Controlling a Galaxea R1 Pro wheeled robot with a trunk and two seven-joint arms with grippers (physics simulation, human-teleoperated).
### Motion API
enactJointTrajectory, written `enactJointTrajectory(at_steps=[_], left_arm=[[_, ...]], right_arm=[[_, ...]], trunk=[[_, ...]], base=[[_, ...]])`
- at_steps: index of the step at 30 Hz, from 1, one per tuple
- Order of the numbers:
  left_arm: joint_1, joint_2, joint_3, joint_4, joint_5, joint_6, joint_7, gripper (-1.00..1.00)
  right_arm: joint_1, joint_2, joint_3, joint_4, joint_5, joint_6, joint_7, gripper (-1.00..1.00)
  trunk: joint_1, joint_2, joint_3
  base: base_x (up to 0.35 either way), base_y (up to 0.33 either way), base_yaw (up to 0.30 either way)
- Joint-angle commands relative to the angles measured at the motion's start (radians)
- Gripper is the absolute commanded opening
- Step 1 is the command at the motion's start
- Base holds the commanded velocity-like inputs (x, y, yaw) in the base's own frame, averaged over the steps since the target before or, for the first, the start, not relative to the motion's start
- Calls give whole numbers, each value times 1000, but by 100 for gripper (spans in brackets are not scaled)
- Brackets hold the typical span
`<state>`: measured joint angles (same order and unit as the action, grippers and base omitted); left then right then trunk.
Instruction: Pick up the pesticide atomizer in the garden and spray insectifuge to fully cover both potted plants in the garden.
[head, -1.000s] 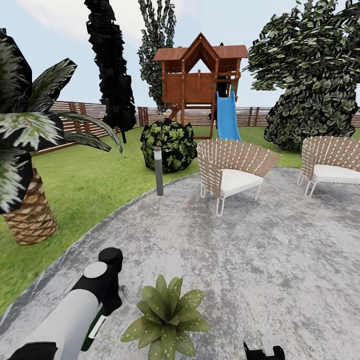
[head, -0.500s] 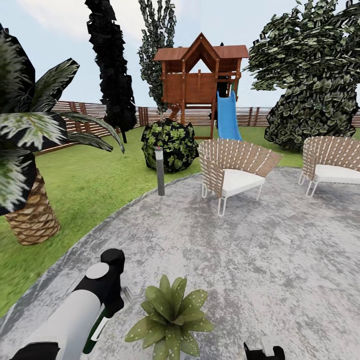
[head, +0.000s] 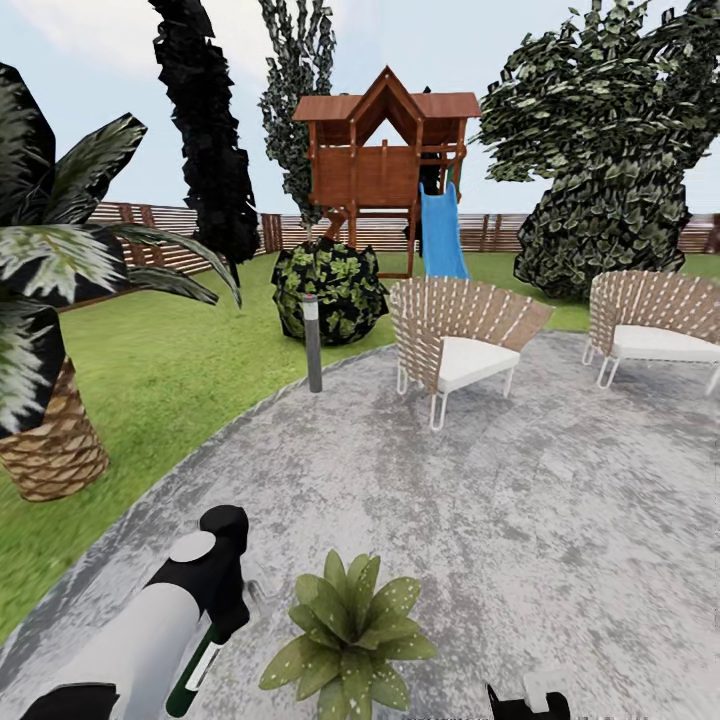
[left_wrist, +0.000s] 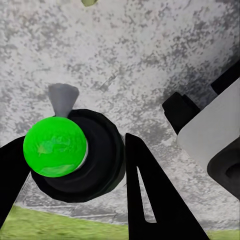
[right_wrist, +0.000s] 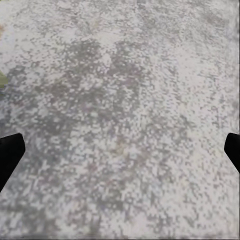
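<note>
The pesticide atomizer (head: 195, 668), a slim dark-green bottle with a white band, hangs under my left wrist at the head view's lower left. In the left wrist view its bright green top (left_wrist: 55, 146) and grey nozzle (left_wrist: 63, 97) sit between the black fingers (left_wrist: 145, 190), with my left gripper (left_wrist: 75, 165) shut on the bottle. One potted plant (head: 348, 630), a low speckled rosette, stands on the stone patio (head: 480, 500) just right of the bottle. My right gripper (right_wrist: 120, 150) is open over bare patio, and part of it shows at the head view's lower edge (head: 528, 702).
Two woven chairs (head: 455, 345) (head: 655, 330) stand on the patio's far side. A grey lamp post (head: 313, 342) marks its edge, with a round bush (head: 330, 292) behind. A palm (head: 45, 400) rises from the lawn (head: 180, 370) at left. Behind are a play tower with slide (head: 390, 170) and the slat fence (head: 160, 225).
The background has shifted a little left, so the camera has moved. My left arm and the bottle keep their place in the view.
</note>
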<state>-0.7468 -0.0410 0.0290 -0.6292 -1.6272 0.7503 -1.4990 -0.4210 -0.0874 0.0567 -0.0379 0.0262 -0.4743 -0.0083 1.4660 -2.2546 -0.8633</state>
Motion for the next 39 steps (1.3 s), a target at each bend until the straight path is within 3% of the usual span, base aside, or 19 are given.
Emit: enactJointTrajectory(at_steps=[1,13,17,20,21,22,28,30,33,36,39], left_arm=[[0,-1,3,-2,-10,11,-9,-100],[0,4,3,-3,-10,11,-8,-100],[1,5,3,2,10,11,45,-100],[35,4,2,2,108,11,151,-100],[49,2,2,3,152,11,216,-100],[58,4,3,3,218,11,287,-100],[62,7,3,2,273,11,297,-100],[62,7,3,2,308,11,299,-100],[65,9,4,2,337,9,321,-100],[82,12,15,2,401,4,406,-100],[97,12,41,2,474,-1,500,-100]], right_arm=[[-1,0,5,1,1,-3,-1,100],[-1,0,5,1,2,-3,-1,100],[-1,0,5,1,2,-3,-1,100],[-1,0,5,1,3,-3,-1,100],[-1,0,5,2,3,-3,-1,100],[-1,0,5,3,3,-3,-1,100],[-1,0,5,2,3,-3,1,100],[-1,-2,5,0,4,-3,1,100],[-1,-14,5,0,5,-3,3,100],[-1,-23,4,-1,4,-13,1,100],[-1,-54,4,2,2,-44,1,100]], trunk=[[0,0,-1],[0,0,-1],[0,0,-1],[0,0,-1],[0,0,-1],[0,0,-1],[0,0,-1],[0,0,-1],[0,0,-1],[0,0,-1],[0,0,-1]], base=[[0,1,-264],[-180,110,-63],[-213,238,0],[-45,245,0],[-10,78,0],[-1,8,0],[0,2,0],[0,0,0],[0,0,-92],[0,0,-239],[0,0,-239]])
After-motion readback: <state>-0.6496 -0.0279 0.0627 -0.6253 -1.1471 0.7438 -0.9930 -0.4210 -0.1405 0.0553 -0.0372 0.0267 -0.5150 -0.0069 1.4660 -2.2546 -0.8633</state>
